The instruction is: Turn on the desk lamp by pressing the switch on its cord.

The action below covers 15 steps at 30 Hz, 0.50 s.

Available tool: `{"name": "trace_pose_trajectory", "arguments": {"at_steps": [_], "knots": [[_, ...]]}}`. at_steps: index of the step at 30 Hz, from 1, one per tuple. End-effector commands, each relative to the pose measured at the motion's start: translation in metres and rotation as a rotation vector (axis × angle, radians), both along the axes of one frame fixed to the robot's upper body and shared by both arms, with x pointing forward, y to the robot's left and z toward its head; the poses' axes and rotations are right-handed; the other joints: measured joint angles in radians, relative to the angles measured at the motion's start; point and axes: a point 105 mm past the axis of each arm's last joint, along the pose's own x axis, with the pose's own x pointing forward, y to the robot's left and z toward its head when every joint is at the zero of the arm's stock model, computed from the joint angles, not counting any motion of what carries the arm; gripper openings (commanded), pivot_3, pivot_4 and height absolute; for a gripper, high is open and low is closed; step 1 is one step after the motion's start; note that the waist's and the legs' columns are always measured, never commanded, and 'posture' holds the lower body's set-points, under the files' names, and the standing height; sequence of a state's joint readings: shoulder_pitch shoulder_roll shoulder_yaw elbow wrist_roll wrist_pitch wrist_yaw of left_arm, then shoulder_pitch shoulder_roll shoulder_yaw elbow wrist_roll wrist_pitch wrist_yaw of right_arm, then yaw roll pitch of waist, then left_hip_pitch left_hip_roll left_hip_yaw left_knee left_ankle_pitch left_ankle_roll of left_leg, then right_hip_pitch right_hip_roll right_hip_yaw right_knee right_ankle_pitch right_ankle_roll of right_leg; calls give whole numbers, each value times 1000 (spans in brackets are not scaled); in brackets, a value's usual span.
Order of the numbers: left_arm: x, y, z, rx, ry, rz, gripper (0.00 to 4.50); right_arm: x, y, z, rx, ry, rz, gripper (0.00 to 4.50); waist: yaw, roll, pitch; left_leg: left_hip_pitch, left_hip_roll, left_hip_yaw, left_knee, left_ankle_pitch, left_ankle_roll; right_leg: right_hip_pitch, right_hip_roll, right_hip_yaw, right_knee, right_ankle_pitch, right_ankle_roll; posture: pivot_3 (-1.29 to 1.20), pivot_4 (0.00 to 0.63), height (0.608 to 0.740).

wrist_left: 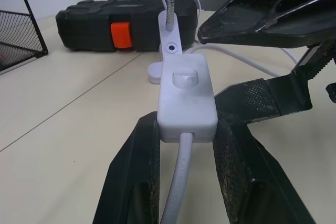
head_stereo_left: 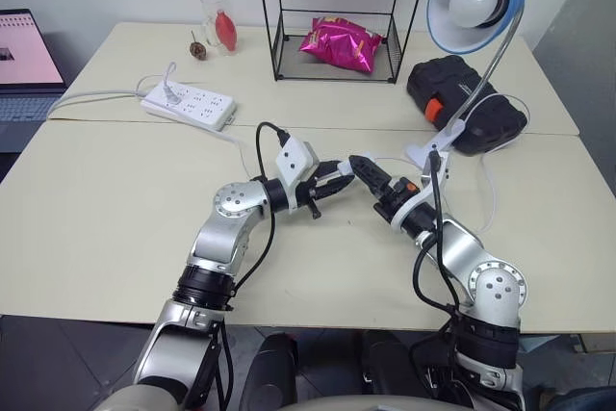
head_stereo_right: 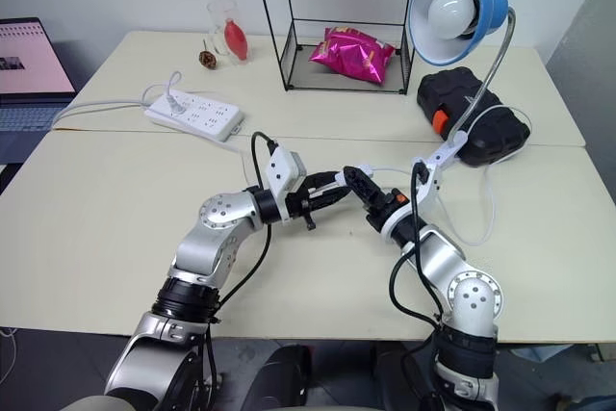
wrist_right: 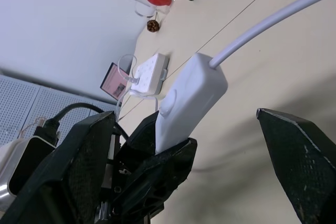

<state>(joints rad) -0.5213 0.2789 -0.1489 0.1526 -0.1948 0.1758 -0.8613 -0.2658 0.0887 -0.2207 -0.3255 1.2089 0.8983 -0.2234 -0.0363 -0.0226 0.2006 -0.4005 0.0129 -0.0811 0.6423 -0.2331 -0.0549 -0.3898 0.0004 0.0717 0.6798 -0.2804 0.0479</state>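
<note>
Step in hand: I have the switch [wrist_left: 186,95] pinched and lifted off the worktop [head_stereo_left: 115,209]; pressing its button is not yet done, and the bulb does not look lit.
Left gripper [head_stereo_left: 339,178]: its jaws are closed on the 2 long sides of the switch, holding it with the rocker button facing up and clear.
Right gripper [head_stereo_left: 364,168]: its jaws stand wide apart and hold nothing; they sit just beside the switch, 1 finger on either side of it.
Switch location: in mid-air over the middle of the near worktop, between my 2 grippers, with the cord [wrist_left: 178,182] trailing out of both ends.
Desk lamp [head_stereo_left: 474,2]: stands to the right at the join of the 2 worktops, shade up and tilted toward me, clip base [head_stereo_left: 428,149] beside a black case [head_stereo_left: 467,103].
Arm pose: both forearms reach in level and angle toward each other, tips nearly meeting.
Next move, my judgement: bring 1 right finger onto the button and push firmly while the left keeps the switch from twisting.
Risk, my judgement: the switch could slip or rotate under the push.
</note>
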Motion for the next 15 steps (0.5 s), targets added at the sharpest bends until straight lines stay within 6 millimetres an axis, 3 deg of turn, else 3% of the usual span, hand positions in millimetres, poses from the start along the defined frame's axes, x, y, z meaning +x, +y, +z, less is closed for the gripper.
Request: {"name": "trace_pose_trajectory", "arguments": {"at_steps": [1, 7, 15], "knots": [[-4, -4, 12, -20, -40, -16, 1074, 0, 6, 15, 63, -43, 19, 4500, 0, 0, 0, 0, 0, 0, 0, 0, 0, 0, 0, 0, 0, 0, 0, 0, 150, 740], [-5, -5, 12, -20, -40, -20, 1074, 0, 8, 16, 75, -39, 29, 4500, 0, 0, 0, 0, 0, 0, 0, 0, 0, 0, 0, 0, 0, 0, 0, 0, 150, 740], [-7, -5, 13, -22, -42, -25, 1074, 1, 9, 15, 82, -30, 29, 2891, 0, 0, 0, 0, 0, 0, 0, 0, 0, 0, 0, 0, 0, 0, 0, 0, 150, 740]]}}
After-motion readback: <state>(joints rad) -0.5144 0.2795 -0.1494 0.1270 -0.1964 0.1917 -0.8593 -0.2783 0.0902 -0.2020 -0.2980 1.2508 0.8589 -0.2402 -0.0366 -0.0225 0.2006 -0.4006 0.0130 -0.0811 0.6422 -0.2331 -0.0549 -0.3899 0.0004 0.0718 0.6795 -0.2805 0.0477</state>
